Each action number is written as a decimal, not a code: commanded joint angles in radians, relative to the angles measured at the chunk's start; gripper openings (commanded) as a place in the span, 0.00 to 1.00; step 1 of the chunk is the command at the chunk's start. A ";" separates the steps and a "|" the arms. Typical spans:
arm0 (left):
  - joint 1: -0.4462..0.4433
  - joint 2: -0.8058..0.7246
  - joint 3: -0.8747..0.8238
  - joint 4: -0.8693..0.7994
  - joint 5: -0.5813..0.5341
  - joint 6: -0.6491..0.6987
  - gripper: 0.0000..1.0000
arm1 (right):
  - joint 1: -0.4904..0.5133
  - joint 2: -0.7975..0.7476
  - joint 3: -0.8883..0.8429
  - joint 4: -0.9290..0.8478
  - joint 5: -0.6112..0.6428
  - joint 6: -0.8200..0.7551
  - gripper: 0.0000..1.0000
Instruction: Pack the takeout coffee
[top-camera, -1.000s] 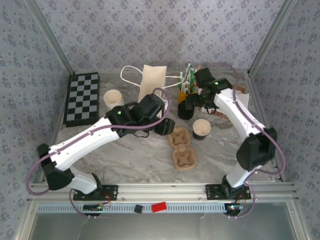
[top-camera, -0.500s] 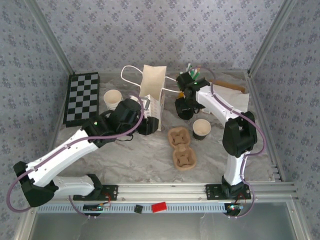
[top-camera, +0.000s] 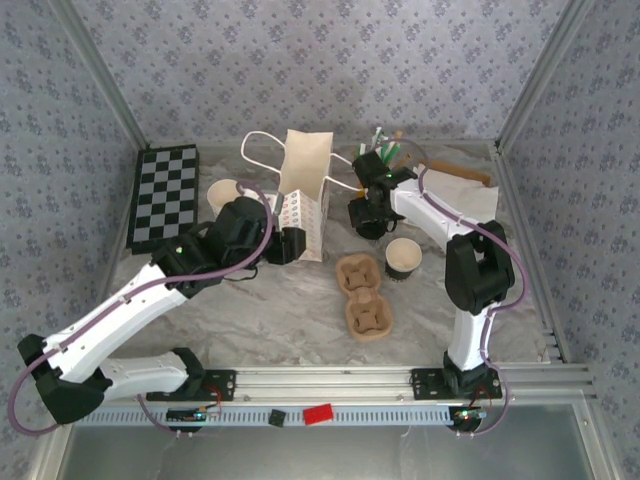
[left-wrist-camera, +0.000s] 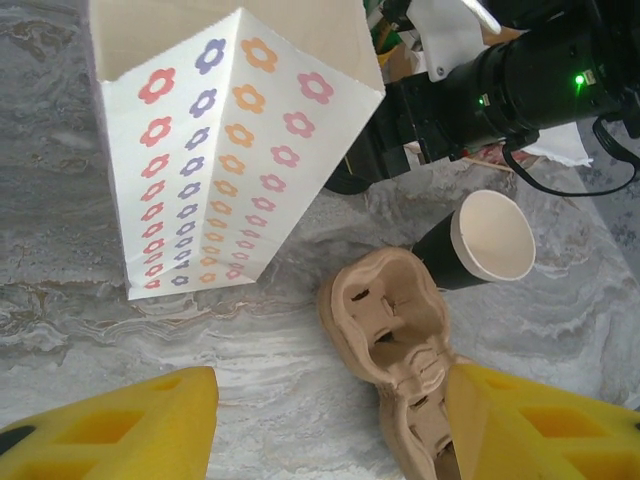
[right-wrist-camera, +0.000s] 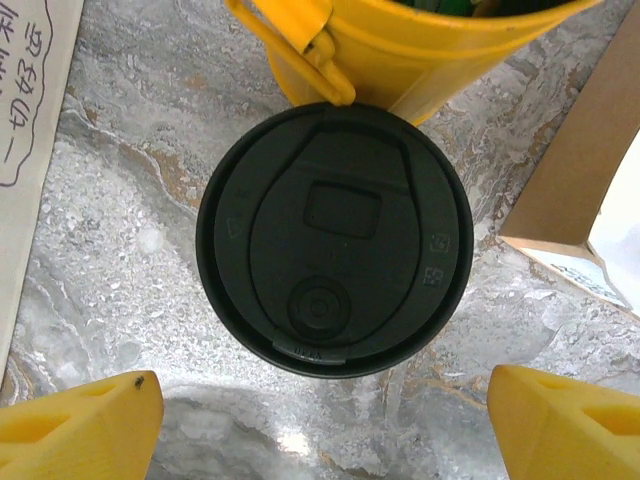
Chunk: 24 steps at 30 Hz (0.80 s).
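Both arms have swung left in the last second: the right hand (right-wrist-camera: 325, 420) now hangs directly over the lidded takeout coffee (right-wrist-camera: 335, 238), fingers spread wide on either side (not touching it). Left hand (left-wrist-camera: 325, 430), fingers apart and empty, faces the flowered paper bag (left-wrist-camera: 230, 140) ahead of it on the table (left-wrist-camera: 120, 330).

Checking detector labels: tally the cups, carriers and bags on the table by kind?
Lidded cup: 1
Open dark cup: 1
Cream cup stack: 1
Carriers: 2
Bag: 1
Total: 6
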 joint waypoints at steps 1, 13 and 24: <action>0.011 -0.031 -0.006 0.019 -0.027 -0.026 0.62 | -0.007 0.016 -0.016 0.031 0.019 0.016 0.87; 0.056 -0.065 -0.028 0.013 -0.036 -0.060 0.62 | -0.008 0.054 -0.026 0.070 0.038 0.028 0.87; 0.076 -0.067 -0.042 0.012 -0.037 -0.064 0.62 | -0.010 0.078 -0.026 0.100 0.061 0.034 0.85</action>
